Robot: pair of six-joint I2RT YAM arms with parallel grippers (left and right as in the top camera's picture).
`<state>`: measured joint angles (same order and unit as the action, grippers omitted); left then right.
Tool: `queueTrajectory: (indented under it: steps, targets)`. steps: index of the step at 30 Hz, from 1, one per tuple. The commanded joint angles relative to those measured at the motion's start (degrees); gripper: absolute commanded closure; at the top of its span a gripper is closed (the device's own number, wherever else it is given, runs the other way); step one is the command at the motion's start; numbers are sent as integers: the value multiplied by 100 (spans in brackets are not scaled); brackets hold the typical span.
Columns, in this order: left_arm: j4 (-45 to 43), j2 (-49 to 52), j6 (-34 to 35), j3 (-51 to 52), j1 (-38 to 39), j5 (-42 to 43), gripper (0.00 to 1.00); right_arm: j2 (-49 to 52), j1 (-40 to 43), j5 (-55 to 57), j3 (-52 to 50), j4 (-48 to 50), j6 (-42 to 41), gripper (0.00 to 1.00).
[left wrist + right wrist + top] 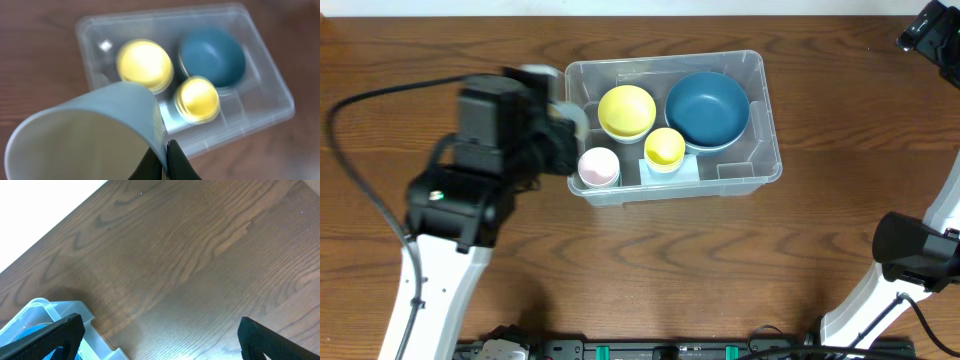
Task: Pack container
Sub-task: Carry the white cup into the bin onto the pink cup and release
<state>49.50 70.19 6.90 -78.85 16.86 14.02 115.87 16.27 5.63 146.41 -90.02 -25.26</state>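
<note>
The container (760, 150), a large clear plastic bin, stands in the middle of the table. Inside it are a yellow bowl (627, 110), a dark blue bowl (708, 108) and a small yellow cup (664, 148). My left gripper (166, 150) is shut on the rim wall of a pale blue cup (100, 125) with a cream inside. It holds the cup over the middle of the container's left edge, where the cup (599, 167) shows from overhead. My right gripper (162, 330) stands wide open with nothing in it, over bare wood beside a corner of the container (55, 312).
The table (650, 260) is dark brown wood. My left arm (470, 190) covers the area left of the bin. The right arm's elbow is at the right edge, and part of that arm (932, 30) reaches in at the top right corner.
</note>
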Motion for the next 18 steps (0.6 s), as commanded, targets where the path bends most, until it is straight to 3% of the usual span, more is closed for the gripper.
queueTrajectory:
  steps: [1,12,18]
  targets:
    - [177,382,-420,114,400,-59,94,63,17,15,37,-2,-85,1]
    - [308,1633,-428,149,684,-341,94,63,17,15,37,-2,-85,1]
    - [358,1825,-393,149,684,-520,94,63,17,15,37,0,-85,1]
